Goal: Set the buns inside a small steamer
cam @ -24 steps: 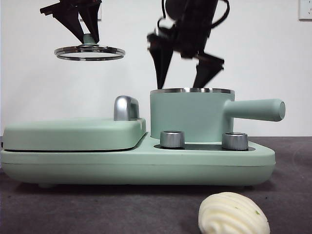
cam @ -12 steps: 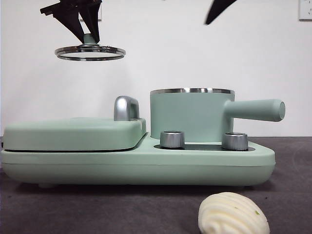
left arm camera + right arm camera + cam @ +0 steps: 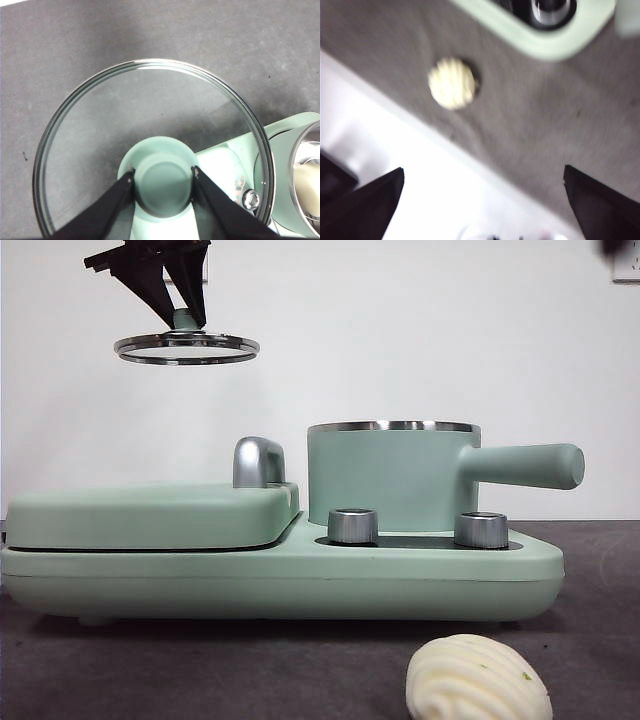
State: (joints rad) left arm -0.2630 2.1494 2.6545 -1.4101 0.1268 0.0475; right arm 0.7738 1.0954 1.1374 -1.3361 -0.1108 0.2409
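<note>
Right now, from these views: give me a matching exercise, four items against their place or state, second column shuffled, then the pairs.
Column one:
1. round glass lid with green knob
2. ridged shell-shaped cream bun
3. mint-green cylindrical pot with steel rim
4. right gripper

Column two:
A. lying on the dark table in front of the cooker
B. open, holding nothing
C. held in the air by the left gripper
D. uncovered, standing on the cooker base

Pairs: 1-C, 2-A, 3-D, 4-B

We are seeing a matt mint-green steamer pot (image 3: 385, 480) with a shiny steel rim, a clear glass lid (image 3: 150, 125) edged in polished metal, a ridged doughy bun (image 3: 477, 680), and a rough grey tabletop (image 3: 200, 670).
</note>
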